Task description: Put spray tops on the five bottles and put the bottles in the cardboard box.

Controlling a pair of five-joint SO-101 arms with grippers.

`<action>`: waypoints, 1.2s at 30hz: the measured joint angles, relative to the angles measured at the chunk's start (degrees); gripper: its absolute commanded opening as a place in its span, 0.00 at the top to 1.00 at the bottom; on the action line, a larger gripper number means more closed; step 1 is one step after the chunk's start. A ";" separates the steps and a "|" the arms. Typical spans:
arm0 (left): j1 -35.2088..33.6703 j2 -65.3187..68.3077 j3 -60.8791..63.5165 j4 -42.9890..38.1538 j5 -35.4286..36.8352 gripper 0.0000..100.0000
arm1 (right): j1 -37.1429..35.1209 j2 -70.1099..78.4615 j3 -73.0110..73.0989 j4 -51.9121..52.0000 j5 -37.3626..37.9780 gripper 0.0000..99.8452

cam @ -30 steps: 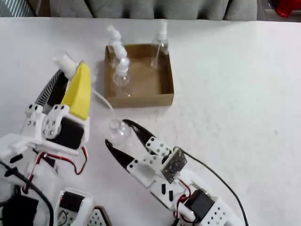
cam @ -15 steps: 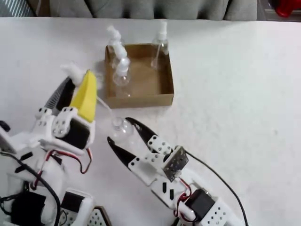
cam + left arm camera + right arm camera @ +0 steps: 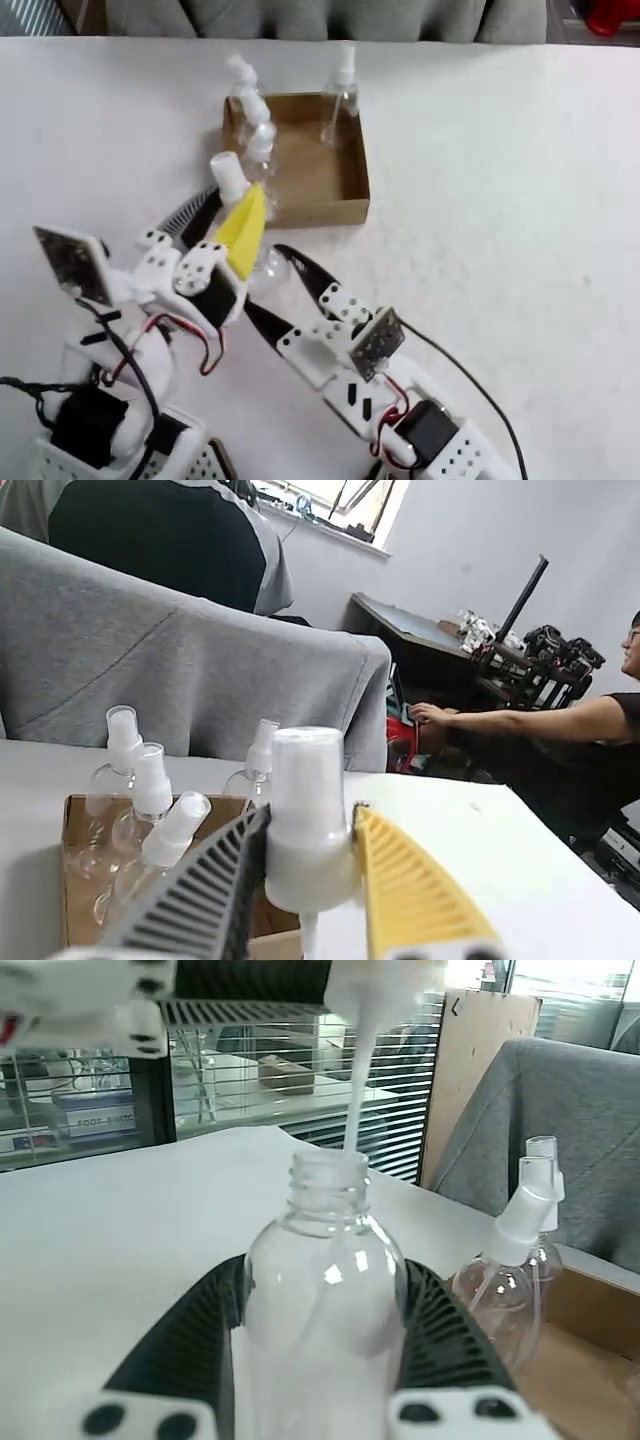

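My left gripper (image 3: 232, 195), with one yellow and one dark finger, is shut on a white spray top (image 3: 227, 173) just in front of the cardboard box (image 3: 345, 211). In the left wrist view the spray top (image 3: 305, 820) stands upright between the fingers. Its thin tube (image 3: 355, 1090) drops into the open neck of a clear bottle (image 3: 322, 1290). My right gripper (image 3: 325, 1272) is shut on that bottle, a black finger on each side. In the high view the bottle (image 3: 268, 262) stands below the left gripper. Four bottles with spray tops (image 3: 258, 135) stand in the box.
The box's right half (image 3: 320, 175) holds one bottle. The two arms crowd the table's near left, and the right arm's body (image 3: 360, 370) reaches toward the front edge. White table (image 3: 500, 200) lies open to the right. A grey chair back (image 3: 150, 650) stands behind the table.
The left arm swung right with the spray top, from beside the box to directly over the bottle, and the tube now enters the neck. The right gripper has shut on the bottle.
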 measured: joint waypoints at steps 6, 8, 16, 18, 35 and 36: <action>0.35 0.44 1.14 0.00 -0.53 0.98 | 1.05 0.09 0.00 0.00 0.00 0.98; 0.35 0.44 1.14 0.00 -0.53 0.98 | 1.05 0.09 0.00 0.00 -0.09 0.98; 3.78 0.18 1.41 5.80 -1.05 0.98 | 0.62 0.09 0.00 0.00 -0.09 0.98; 4.22 0.18 1.49 6.07 -1.05 0.98 | 0.88 0.09 0.00 0.00 -0.09 0.98; 4.84 -0.09 1.49 10.64 -1.05 0.98 | 1.32 0.09 0.00 0.00 -0.18 0.98; 4.84 -0.09 1.49 10.73 -1.14 0.98 | 1.32 0.09 0.00 0.00 -0.18 0.98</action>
